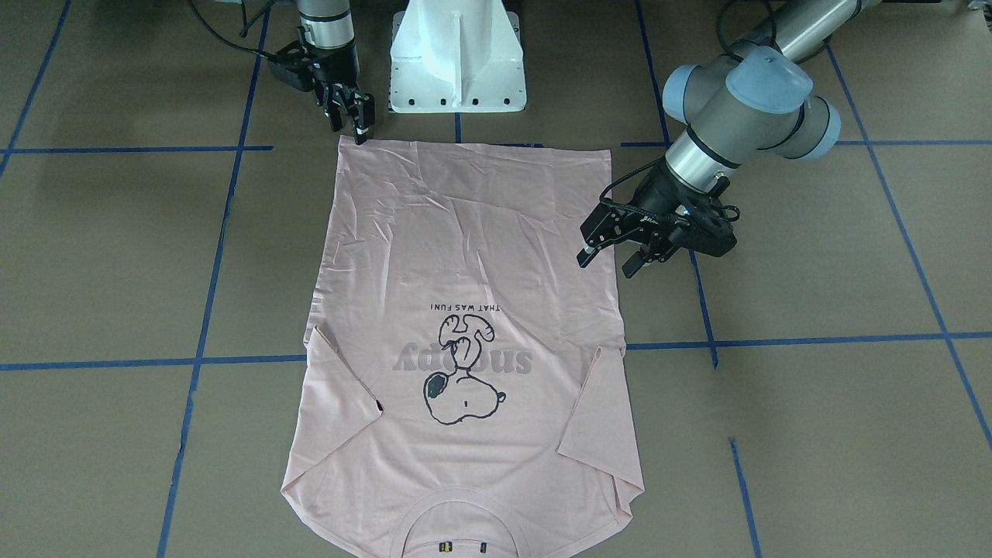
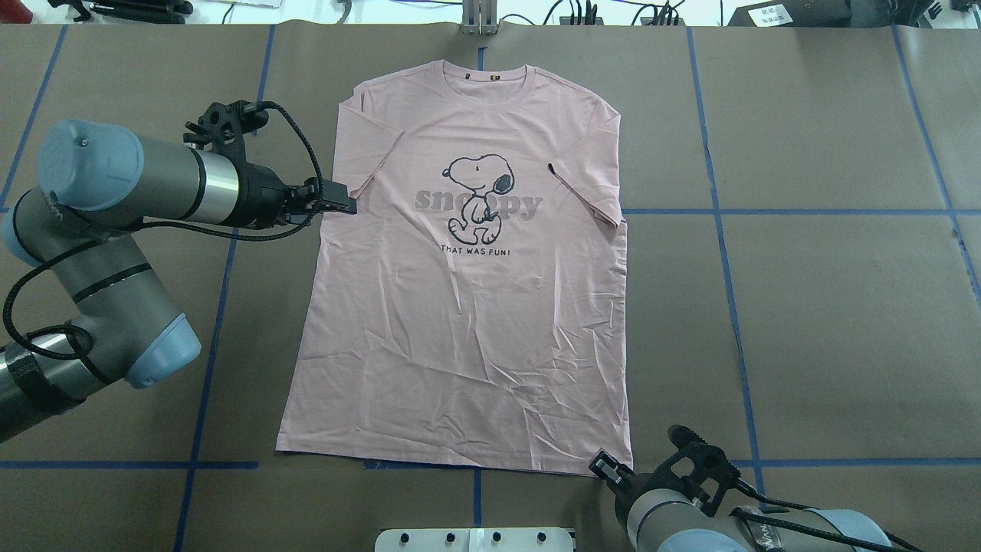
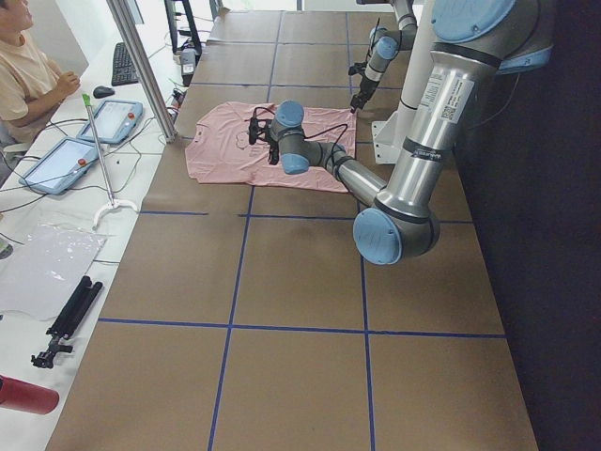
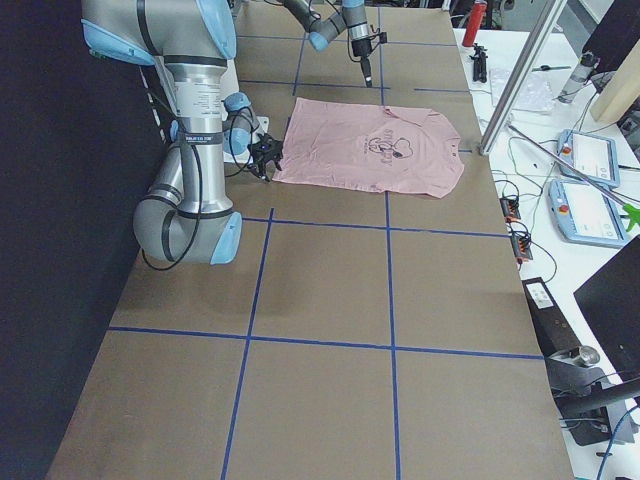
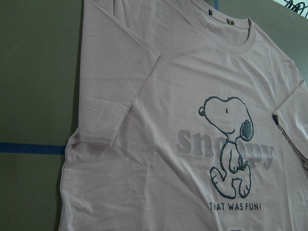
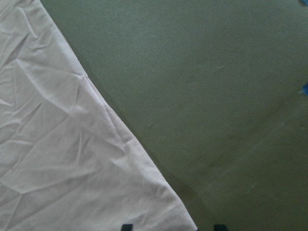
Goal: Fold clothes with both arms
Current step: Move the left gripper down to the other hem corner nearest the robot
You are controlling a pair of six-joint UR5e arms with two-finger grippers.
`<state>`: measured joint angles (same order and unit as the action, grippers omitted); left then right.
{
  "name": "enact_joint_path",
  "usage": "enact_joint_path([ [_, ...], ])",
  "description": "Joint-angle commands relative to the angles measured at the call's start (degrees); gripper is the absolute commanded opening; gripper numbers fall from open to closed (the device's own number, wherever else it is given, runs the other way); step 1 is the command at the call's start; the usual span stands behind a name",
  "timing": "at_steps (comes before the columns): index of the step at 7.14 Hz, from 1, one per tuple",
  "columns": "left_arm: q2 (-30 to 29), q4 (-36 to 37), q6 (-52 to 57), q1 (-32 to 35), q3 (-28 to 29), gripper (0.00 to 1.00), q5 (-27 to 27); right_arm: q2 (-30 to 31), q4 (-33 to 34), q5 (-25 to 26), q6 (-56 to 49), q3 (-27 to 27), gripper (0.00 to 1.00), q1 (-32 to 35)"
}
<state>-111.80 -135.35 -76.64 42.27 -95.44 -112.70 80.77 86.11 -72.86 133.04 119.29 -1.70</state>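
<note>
The pale pink T-shirt [image 1: 465, 248] lies flat and print up on the brown table, its collar away from the robot and both sleeves lying in against the body. It shows in the overhead view [image 2: 460, 330] and the left wrist view [image 5: 159, 144]. My left gripper [image 1: 607, 262] is open and empty. It hovers at the shirt's side edge just below the sleeve, as the overhead view [image 2: 345, 205] shows. My right gripper [image 1: 355, 128] is open and low at the hem corner nearest the robot [image 2: 607, 466]. In the right wrist view its fingertips [image 6: 126, 226] straddle that corner of the shirt [image 6: 57, 159].
The white pedestal block [image 1: 457, 62] stands just behind the hem, between the arms. Blue tape lines [image 2: 728, 268] cross the table. A metal post [image 2: 479, 15] stands beyond the collar. A seated person [image 3: 28, 75] and tablets [image 3: 113, 117] are at the side bench.
</note>
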Motion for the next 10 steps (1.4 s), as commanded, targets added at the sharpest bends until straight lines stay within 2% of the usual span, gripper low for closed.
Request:
enact_joint_path([
  [1,0.09,0.0,-0.09,0.0,-0.18,0.87,0.02,-0.08,1.07,-0.09,0.03,0.06,0.39,0.03],
  [2,0.09,0.0,-0.09,0.0,-0.18,0.87,0.02,-0.08,1.08,-0.09,0.11,0.06,0.35,0.03],
  [4,0.09,0.0,-0.09,0.0,-0.18,0.87,0.11,-0.08,1.08,-0.09,0.12,0.06,0.19,0.12],
  [5,0.09,0.0,-0.09,0.0,-0.18,0.87,0.11,-0.08,1.08,-0.09,0.12,0.15,0.0,0.12],
  [8,0.17,0.0,-4.73,0.0,-0.79,0.87,0.28,-1.13,0.99,-0.18,-0.06,1.02,0.0,0.91],
  [9,3.22,0.0,-7.44,-0.43,-3.41,0.87,0.98,-1.05,0.99,-0.7,-0.06,2.94,0.0,1.17],
  [10,8.56,0.26,-10.86,-3.66,-10.39,0.87,2.47,-0.79,0.99,-2.88,-0.06,3.83,0.0,1.26],
])
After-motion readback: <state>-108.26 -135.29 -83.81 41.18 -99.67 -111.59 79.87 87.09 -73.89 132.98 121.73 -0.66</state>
